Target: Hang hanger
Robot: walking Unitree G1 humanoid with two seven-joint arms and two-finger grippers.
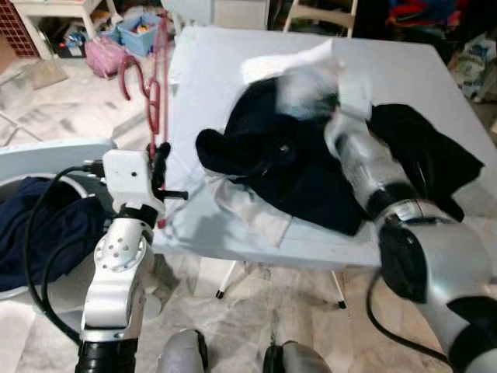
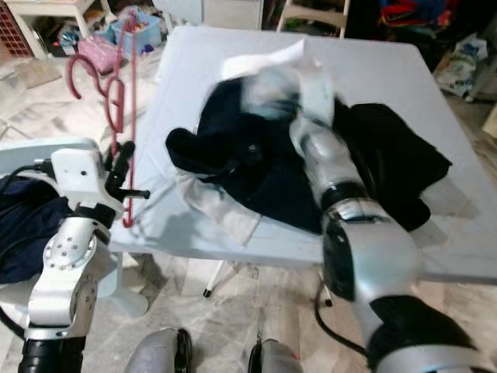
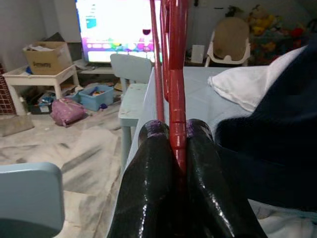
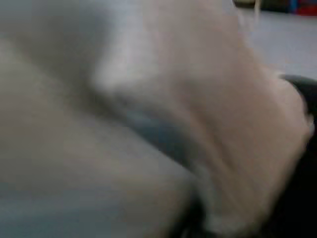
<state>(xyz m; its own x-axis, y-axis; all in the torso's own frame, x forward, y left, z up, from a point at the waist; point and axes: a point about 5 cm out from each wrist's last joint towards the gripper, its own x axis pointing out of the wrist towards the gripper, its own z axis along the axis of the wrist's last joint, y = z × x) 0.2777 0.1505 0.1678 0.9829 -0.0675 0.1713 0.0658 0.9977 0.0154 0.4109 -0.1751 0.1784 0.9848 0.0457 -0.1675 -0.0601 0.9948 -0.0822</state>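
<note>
Left eye view: the pale blue surface [image 1: 233,62] runs from centre to upper right, carrying a heap of dark clothes [image 1: 311,171] with white cloth [image 1: 303,66] at the top. At left centre the left tool [image 1: 159,167] is clamped on the red hanger [image 1: 151,101], which stands upright off the surface's left edge, its hook in the upper left. The right arm reaches into the clothes; the right tool [image 1: 311,93] is blurred, so whether its fingers are apart cannot be told. A pale grey tub of dark cloth sits at lower left on a pale blue chair.

Left wrist view: black fingers [image 3: 153,168] pinch the red rod at centre. A bright screen [image 3: 119,25] fills the top, a cardboard box [image 3: 44,54] on a low white table sits upper left, and a child's chair [image 3: 230,42] upper right.

Right wrist view: blurred pale cloth [image 4: 198,99].
</note>
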